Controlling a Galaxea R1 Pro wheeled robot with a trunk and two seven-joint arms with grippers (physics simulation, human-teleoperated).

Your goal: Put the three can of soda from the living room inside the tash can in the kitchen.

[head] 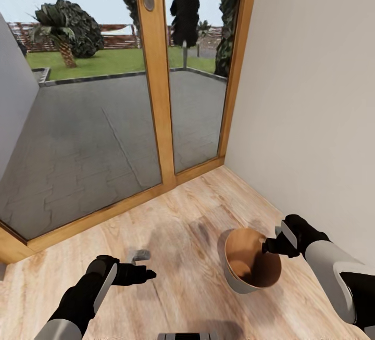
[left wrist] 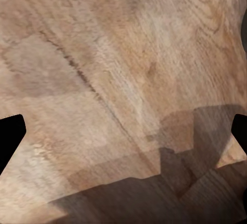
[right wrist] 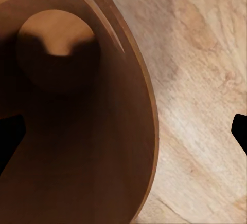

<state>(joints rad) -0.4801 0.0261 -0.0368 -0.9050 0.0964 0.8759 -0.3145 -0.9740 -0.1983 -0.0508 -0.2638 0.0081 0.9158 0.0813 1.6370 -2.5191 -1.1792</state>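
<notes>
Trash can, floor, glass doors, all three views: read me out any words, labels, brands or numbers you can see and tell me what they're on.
There is no readable text in these pictures.
The trash can: plain pale outside, coppery brown inside, no label.
The wood floor and the wood-framed glass doors: no lettering or signs.
The right gripper and left gripper: no markings to read.

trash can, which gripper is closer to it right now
Right. The right gripper is at the rim of the trash can, with its fingers spread across the rim; the bin looks empty. The left gripper hovers over bare wood floor, apart from the bin.
</notes>
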